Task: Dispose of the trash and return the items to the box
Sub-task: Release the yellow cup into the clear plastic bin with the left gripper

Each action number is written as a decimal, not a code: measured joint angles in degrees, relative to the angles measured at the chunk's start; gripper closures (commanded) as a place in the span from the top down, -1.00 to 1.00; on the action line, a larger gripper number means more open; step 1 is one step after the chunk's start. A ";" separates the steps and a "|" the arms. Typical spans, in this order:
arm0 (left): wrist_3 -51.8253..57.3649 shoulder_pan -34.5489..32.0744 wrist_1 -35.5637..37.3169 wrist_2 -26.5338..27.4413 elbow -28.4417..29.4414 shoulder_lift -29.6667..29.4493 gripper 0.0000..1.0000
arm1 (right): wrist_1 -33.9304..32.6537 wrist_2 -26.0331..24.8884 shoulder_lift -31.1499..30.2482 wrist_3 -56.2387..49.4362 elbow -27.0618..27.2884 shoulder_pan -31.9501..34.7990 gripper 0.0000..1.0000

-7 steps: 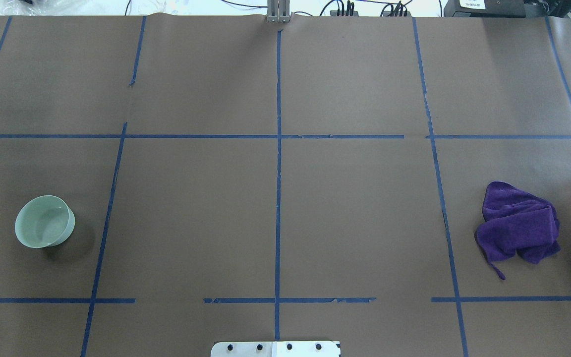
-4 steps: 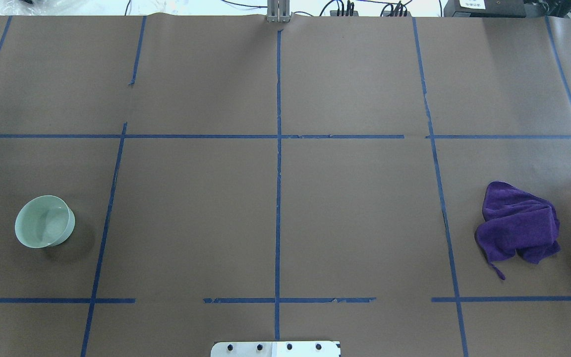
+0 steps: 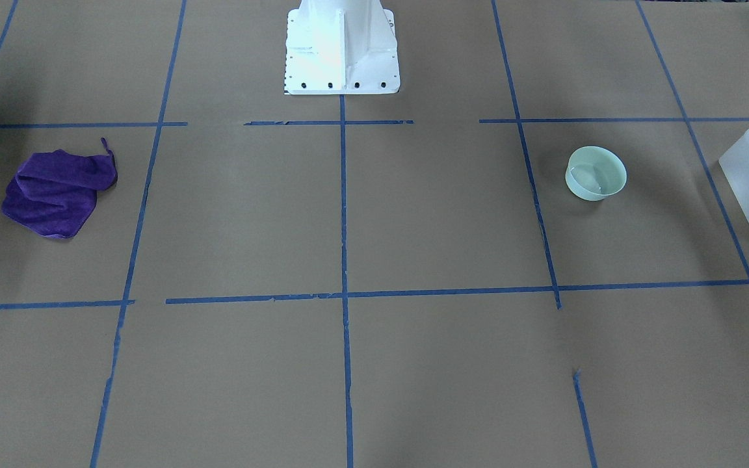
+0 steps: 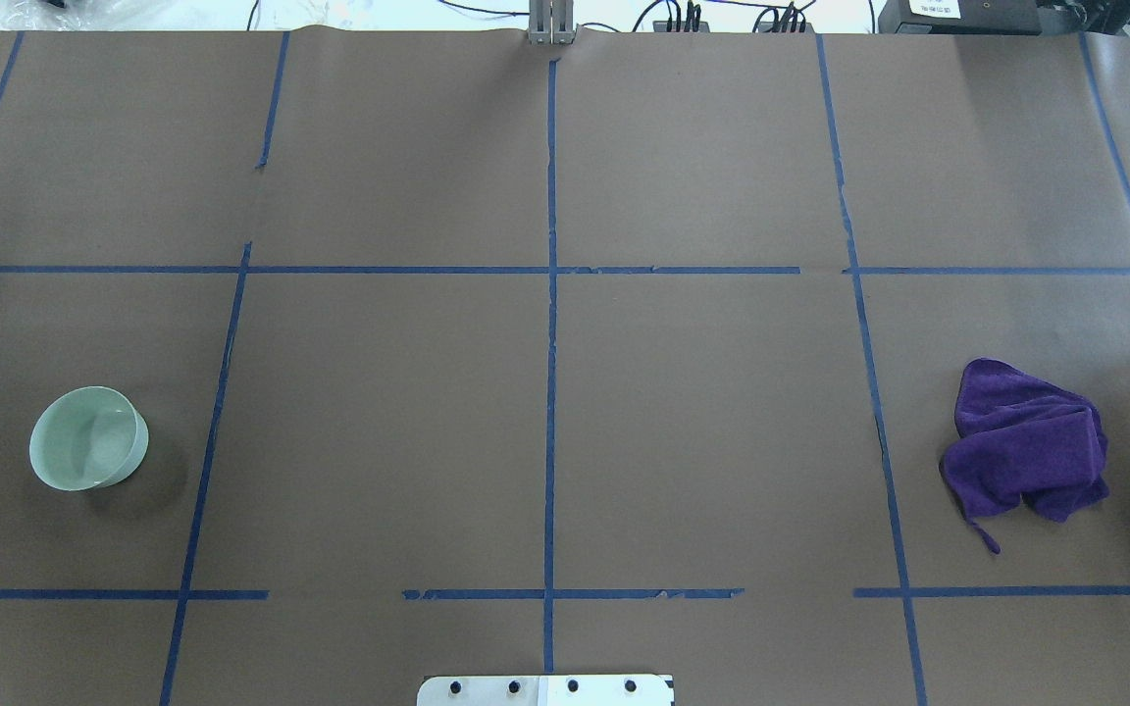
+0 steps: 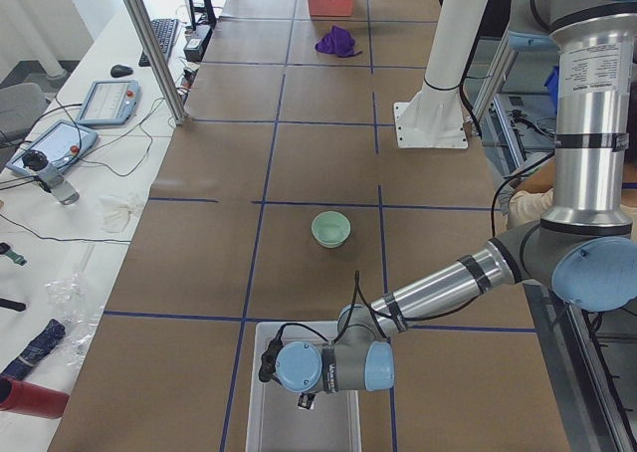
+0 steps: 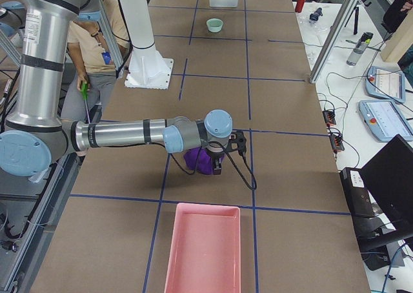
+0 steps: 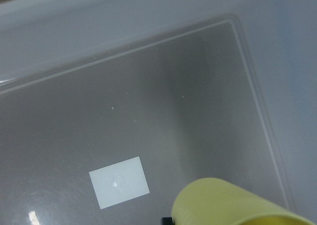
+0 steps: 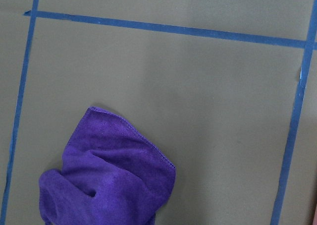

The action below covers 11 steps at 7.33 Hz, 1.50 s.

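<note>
The mint-green bowl stands upright and empty on the table's left part; it also shows in the front view. The translucent box stands beyond it at the table's left end. My left gripper hangs inside the box; I cannot tell if it is open or shut. The yellow cup shows close under the left wrist camera, over the box floor. My right gripper hovers over a purple cloth; I cannot tell its state.
The crumpled purple cloth lies on the table's right part. A pink bin stands at the table's right end. The white robot base is at the near middle edge. Blue tape lines cross the brown table.
</note>
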 measured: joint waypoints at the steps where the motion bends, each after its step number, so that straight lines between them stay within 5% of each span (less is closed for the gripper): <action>1: -0.35 0.42 -0.49 0.00 0.15 0.00 -0.62 | 0.04 0.03 0.00 0.20 -0.09 -0.04 1.00; 2: -0.48 0.65 -0.66 -0.01 0.19 0.00 -0.08 | 0.09 0.03 0.00 0.28 -0.11 -0.07 1.00; 3: -0.52 0.76 -0.72 -0.01 0.21 0.00 0.99 | 0.11 0.02 0.00 0.31 -0.13 -0.09 1.00; 7: -0.56 0.75 -0.42 0.39 -3.94 0.92 1.00 | 0.18 0.03 0.00 0.34 -0.14 -0.09 1.00; 11: -0.78 -7.32 0.34 8.68 -23.07 7.33 1.00 | 0.12 0.19 -0.15 0.41 -0.13 -0.09 1.00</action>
